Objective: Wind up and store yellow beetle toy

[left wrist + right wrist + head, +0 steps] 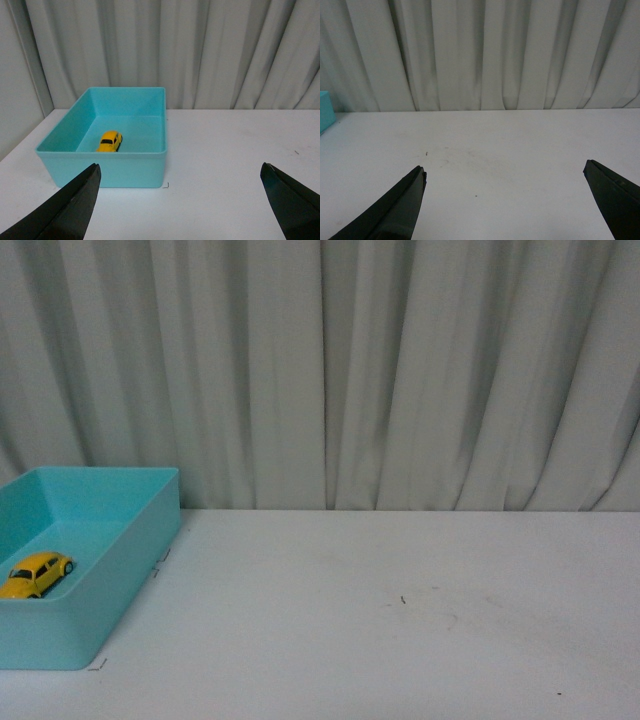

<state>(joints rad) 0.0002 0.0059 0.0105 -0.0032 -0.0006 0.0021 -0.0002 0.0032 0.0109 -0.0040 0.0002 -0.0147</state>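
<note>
In the left wrist view the left jaws (180, 192) are standing wide apart, the two dark fingertips (75, 200) poking in from the lower corners of the frame and gripping nothing. They are hovering above the white bench (235, 165), pointing toward the curtain (200, 50). Beyond the gap, toward the middle left of the frame, the turquoise bin (125, 170) is sitting on the bench, and the yellow beetle toy (110, 141) is resting on its wheels on the bin's floor, well clear of the fingertips and nearer the left one.

In the right wrist view the right jaws (505, 195) are likewise spread wide and holding nothing (only bare bench is lying between the tips), aimed level at the curtain; a sliver of the bin is peeking in at the left edge.

The front view is showing neither arm. The bin is occupying the lower left corner there, with the toy lying inside near the frame's left edge, close to the bin's near wall.
</note>
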